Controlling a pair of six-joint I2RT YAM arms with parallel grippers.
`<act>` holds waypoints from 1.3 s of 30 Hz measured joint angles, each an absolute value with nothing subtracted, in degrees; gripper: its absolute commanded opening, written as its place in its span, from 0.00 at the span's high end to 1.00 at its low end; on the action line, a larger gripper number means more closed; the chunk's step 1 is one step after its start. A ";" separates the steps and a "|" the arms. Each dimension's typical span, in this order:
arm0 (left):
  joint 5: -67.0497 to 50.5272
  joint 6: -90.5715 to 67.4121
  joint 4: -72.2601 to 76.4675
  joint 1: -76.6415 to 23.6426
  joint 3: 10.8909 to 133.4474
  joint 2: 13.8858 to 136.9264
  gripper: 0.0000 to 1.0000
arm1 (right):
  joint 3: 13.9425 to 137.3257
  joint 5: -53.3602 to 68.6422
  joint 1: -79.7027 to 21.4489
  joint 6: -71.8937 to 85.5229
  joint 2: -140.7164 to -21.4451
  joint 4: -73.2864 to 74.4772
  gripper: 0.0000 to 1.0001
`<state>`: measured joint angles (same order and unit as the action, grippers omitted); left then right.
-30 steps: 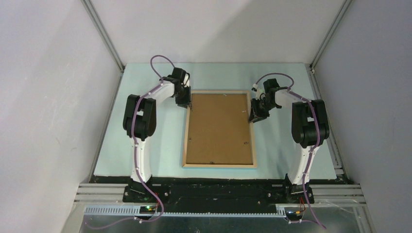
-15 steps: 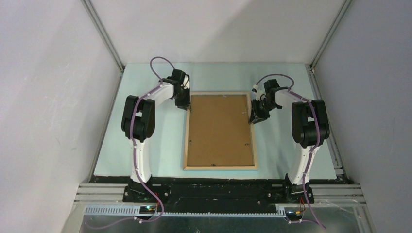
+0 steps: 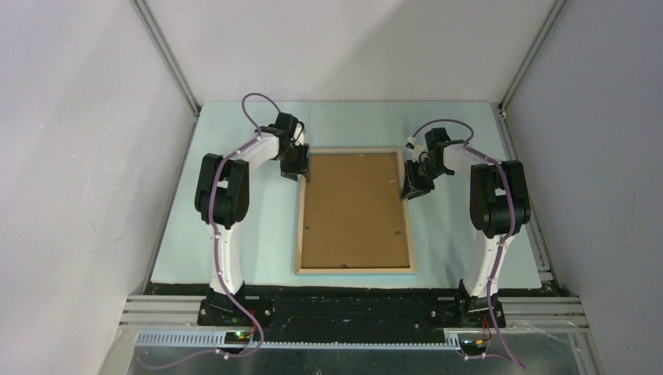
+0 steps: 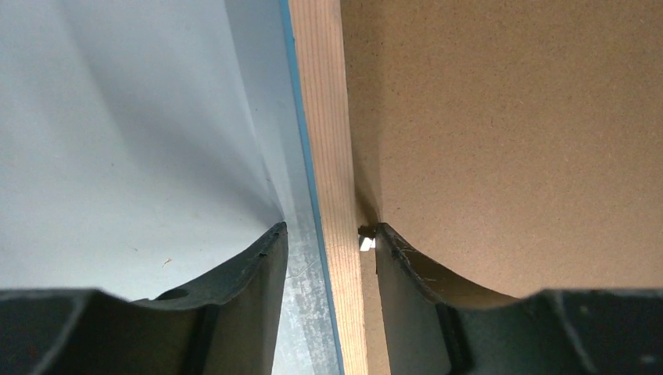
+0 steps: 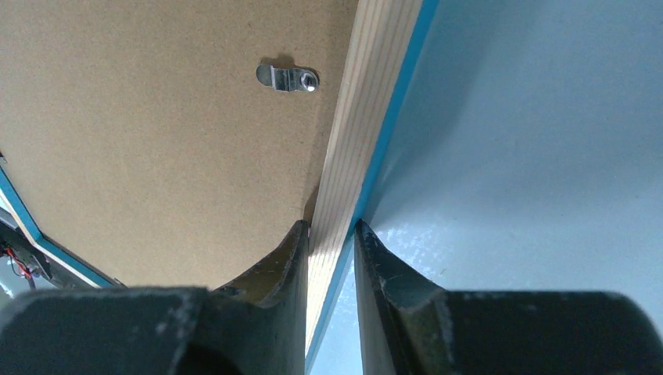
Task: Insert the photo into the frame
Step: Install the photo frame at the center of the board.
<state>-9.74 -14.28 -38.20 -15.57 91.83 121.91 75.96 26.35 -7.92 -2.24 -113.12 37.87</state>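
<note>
The frame (image 3: 355, 269) lies back side up in the middle of the top view, on the pale counter (image 3: 258, 226). Its long sides run from the upper part of the picture down toward the arm bases. You see light wood rails all round it. In both wrist views a thin blue line follows the outer edge, where the front faces the counter. The brown backing board (image 3: 356, 211) fills the space inside the rails.

The left arm (image 3: 223, 191) reaches up the left of the picture and bends in to the frame's upper left corner. The right arm (image 3: 498, 195) does the same on the right and meets the right long rail in its upper third.

In the left wrist view, the left jaws stand apart astride the left rail and grip nothing. The outer finger (image 4: 250, 266) hangs over the counter, and a strip of counter and blue edge shows between it and the wood. The inner finger (image 4: 406, 266) sits over the backing board, just inside the rail.

In the right wrist view, the right jaws are narrow and pinch the right rail. The board-side finger (image 5: 277, 266) presses the inner edge of the wood, and the counter-side finger (image 5: 383, 273) presses the blue outer edge.

A metal clip (image 5: 288, 77) sits on the backing board near that rail, toward the top of the view. A white speck (image 4: 365, 244) shows between the left rail and the inner finger, too small to tell what it is.
</note>
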 measured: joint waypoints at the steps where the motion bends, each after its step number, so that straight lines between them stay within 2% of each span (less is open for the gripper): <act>1: -9.74 -14.28 -38.22 -15.57 91.83 121.91 0.51 | 75.96 26.37 -7.92 -2.24 -113.12 37.87 1.00; 6: -9.72 -14.26 -38.22 -15.57 91.83 121.91 0.49 | 75.92 26.41 -7.88 -2.24 -113.12 37.87 1.00; 10: -9.72 -14.04 -38.24 -15.57 91.83 121.91 0.44 | 75.92 26.46 -7.86 -2.24 -113.12 37.87 1.00; 19: -11.94 -13.39 -38.28 -15.57 91.83 121.56 0.22 | 75.85 26.76 -7.70 -2.22 -113.12 37.87 1.00; 25: -14.48 -11.88 -38.41 -15.57 91.07 119.96 0.13 | 75.68 27.55 -6.98 -1.58 -113.12 37.82 1.00; 30: -18.26 -8.03 -38.35 -15.57 85.19 114.45 0.06 | 75.20 28.97 -4.40 -0.36 -113.12 37.76 1.00; 39: -21.65 -0.67 -38.96 -16.60 73.93 106.50 0.04 | 74.32 29.93 -1.39 3.68 -113.12 35.94 1.00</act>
<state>-21.65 -0.67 -38.96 -16.60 73.93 106.50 74.32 29.93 -1.39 3.68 -113.12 35.94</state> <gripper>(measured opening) 0.966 0.266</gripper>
